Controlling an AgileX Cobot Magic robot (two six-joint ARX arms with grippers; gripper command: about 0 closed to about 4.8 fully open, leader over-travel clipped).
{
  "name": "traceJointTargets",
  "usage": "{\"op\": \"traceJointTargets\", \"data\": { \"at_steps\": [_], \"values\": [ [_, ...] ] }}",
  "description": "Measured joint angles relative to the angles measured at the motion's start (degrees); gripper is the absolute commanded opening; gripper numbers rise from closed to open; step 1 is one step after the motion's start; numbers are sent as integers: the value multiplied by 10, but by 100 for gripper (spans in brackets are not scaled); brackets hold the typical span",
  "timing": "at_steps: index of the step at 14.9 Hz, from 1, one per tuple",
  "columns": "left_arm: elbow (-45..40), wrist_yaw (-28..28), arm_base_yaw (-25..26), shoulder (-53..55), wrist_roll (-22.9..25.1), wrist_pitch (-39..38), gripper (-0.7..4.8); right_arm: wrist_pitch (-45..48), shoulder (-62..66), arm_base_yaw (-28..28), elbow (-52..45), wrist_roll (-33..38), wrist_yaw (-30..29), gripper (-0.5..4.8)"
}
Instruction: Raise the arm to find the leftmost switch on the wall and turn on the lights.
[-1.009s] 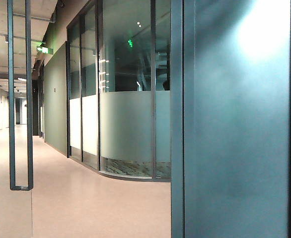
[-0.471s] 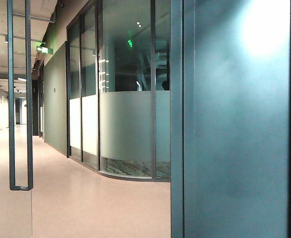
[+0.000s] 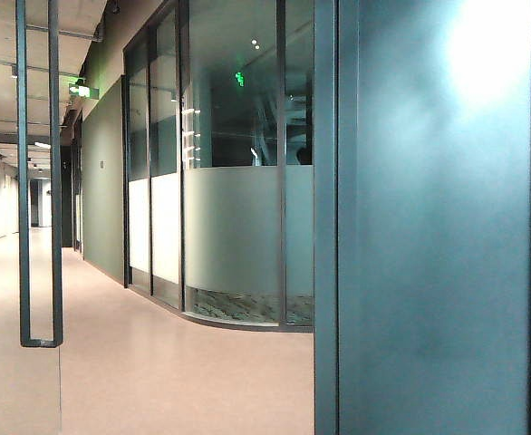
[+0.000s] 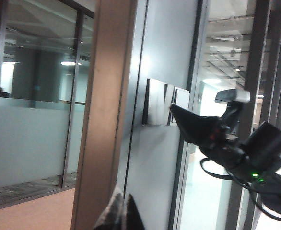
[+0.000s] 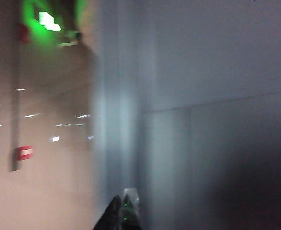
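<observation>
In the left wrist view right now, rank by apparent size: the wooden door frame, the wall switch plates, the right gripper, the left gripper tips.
1. wooden door frame
2. right gripper with its arm, enlarged by nearness
3. wall switch plates
4. left gripper tips, mostly cropped

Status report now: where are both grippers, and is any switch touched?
Right gripper raised, tip at the wall switches; contact unclear. Left gripper shut, below, apart from them. Exterior view shows no arms. Nothing blocking.

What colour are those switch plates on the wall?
Silvery grey switch plates, clearest in the left wrist view.
</observation>
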Motion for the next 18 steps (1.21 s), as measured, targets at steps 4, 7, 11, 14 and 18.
{"op": "traceJointTargets", "data": {
  "at_steps": [4,7,11,14,18],
  "values": [
    [0,0,0,-1,0,1,-5,1,18,19,5,0,14,-1],
    [0,1,0,-3,0,6,-5,0,29,22,4,0,15,-1],
    [0,1,0,-3,0,7,-5,-7,29,21,4,-29,29,-1],
    [0,1,0,-3,0,7,-5,-14,29,19,4,-56,47,-1],
    [0,1,0,-3,0,7,-5,-7,36,18,6,-71,60,-1]
  ]
}}
